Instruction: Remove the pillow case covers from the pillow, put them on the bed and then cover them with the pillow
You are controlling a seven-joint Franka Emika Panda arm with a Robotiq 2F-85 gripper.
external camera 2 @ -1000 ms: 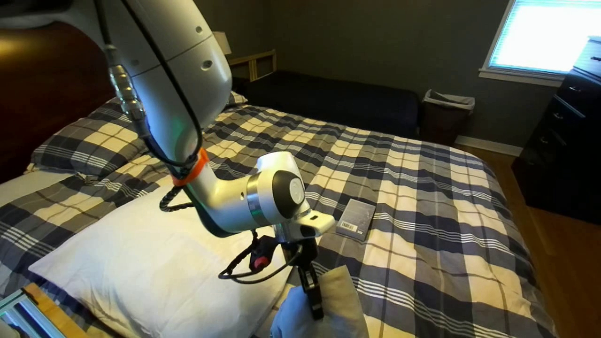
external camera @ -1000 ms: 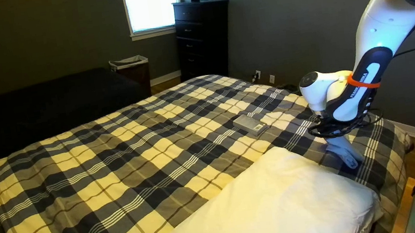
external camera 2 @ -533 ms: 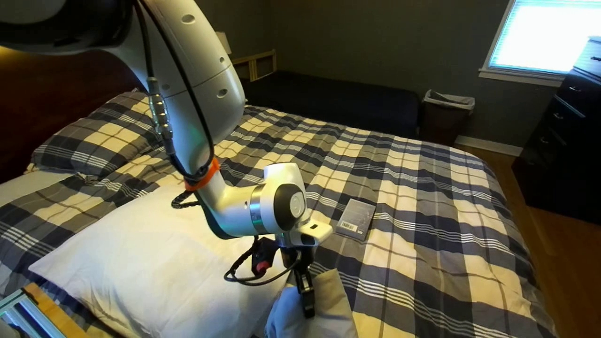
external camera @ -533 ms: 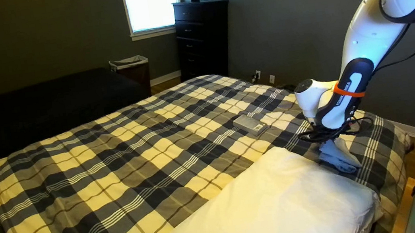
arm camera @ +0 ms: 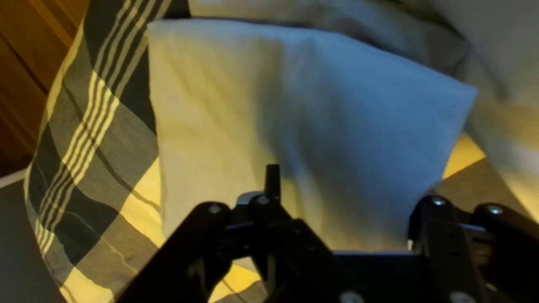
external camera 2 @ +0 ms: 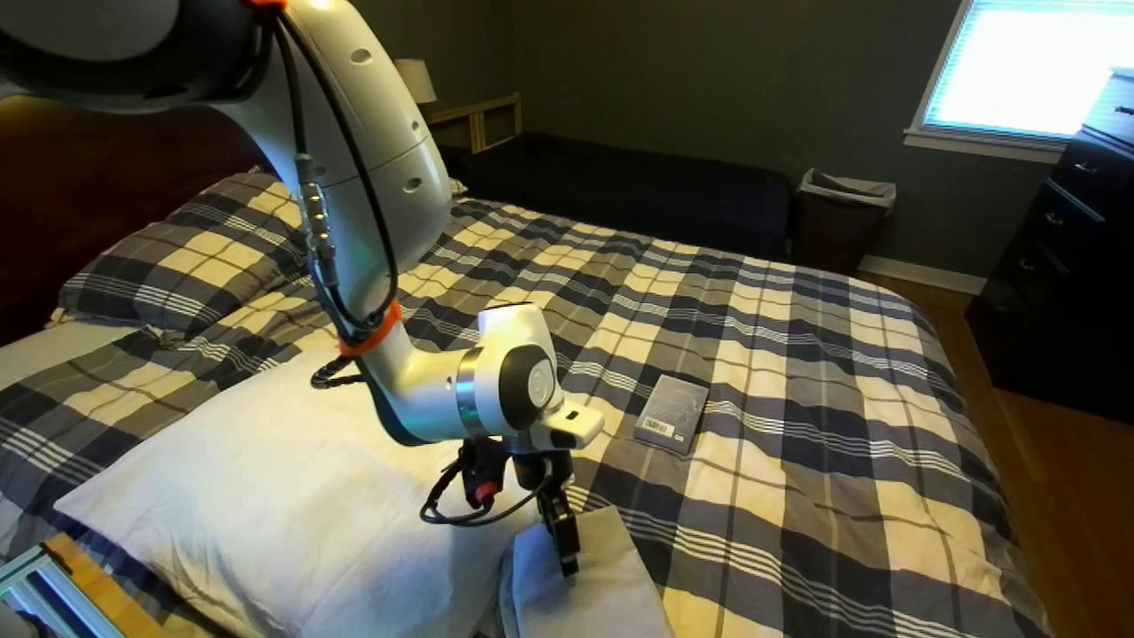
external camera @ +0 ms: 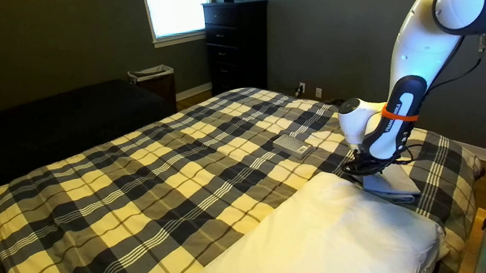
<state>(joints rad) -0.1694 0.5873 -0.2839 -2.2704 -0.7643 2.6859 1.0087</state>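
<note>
Dark dresser [external camera: 238, 45] beside bright window [external camera: 179, 6]; hamper [external camera: 158, 84] nearby.

The white-and-black arm [external camera: 419, 52] slants down in front of me from high up, its far end held low; an orange band [external camera: 397, 117] rings it a little above the wrist [external camera 2: 500, 390]; the wrist is bent, as far as I can see, so that the gripper [arm camera: 350, 185] points downward, slightly tilted; its two dark fingers [arm camera: 273, 183] stand well apart.

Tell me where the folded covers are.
In an exterior view, the covers lie at bottom centre on the bed, right of the white pillow; the wrist view shows them under the gripper.
</note>
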